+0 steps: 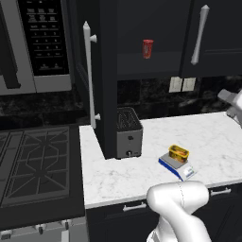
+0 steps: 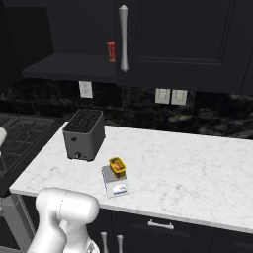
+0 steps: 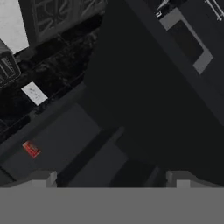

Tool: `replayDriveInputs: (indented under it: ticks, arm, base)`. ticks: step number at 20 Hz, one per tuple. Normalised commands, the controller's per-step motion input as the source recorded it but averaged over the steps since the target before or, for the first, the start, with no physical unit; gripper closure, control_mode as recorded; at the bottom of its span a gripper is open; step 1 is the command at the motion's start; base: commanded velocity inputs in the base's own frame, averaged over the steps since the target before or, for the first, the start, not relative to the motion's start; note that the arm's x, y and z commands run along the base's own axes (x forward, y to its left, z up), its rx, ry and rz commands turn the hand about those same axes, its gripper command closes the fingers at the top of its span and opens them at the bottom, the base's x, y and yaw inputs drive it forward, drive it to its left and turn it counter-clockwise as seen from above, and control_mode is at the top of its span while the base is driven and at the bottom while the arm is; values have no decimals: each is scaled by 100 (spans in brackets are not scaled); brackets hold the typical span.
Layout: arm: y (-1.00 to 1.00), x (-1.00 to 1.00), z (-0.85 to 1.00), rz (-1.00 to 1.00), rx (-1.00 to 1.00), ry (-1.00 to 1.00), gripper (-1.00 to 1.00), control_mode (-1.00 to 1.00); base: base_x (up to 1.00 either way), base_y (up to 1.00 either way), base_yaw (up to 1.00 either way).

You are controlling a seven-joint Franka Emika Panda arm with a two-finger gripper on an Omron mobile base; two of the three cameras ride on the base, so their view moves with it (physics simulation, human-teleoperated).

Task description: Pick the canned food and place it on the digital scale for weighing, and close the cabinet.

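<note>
Tall black wall cabinet [image 1: 156,38] cropped by the top edge, its open left door [image 1: 101,80] hiding the dark boxy toaster's [image 1: 128,132] left side, scale display [image 2: 119,189] beside the toaster too small to read.

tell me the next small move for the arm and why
Probably swing toward the open cabinet door and push it shut. The canned food already sits on the digital scale, the tool is open and holds nothing, and the door stands out over the counter, so closing looks like what is left.

canned food [image 1: 178,152] on digital scale [image 1: 177,166], toaster [image 1: 128,132] behind-left, red can [image 1: 147,48] inside open cabinet [image 1: 101,71] above
</note>
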Motion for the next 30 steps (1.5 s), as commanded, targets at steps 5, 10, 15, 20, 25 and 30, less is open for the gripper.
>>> replayDriveInputs:
  ticks: [5,10,15,20,25,30]
  arm:
    - [100,40,-89,-25,-16,8,-100,-100]
    - [99,-17,-16,-39,-25,-16,-100,-100]
    - [100,-10,-24,-40,-14,-22,-100,-100]
    - [94,29,-35,-26,-12,-2,-100,-100]
    - [49,26,-84,-15,5,-5,-100,-100]
    - [50,53,-41,-12,5,2,-100,-100]
  base:
    - [0,0,0]
    - [0,0,0]
    - [0,0,0]
    - [0,0,0]
    - [0,0,0]
    - [0,0,0]
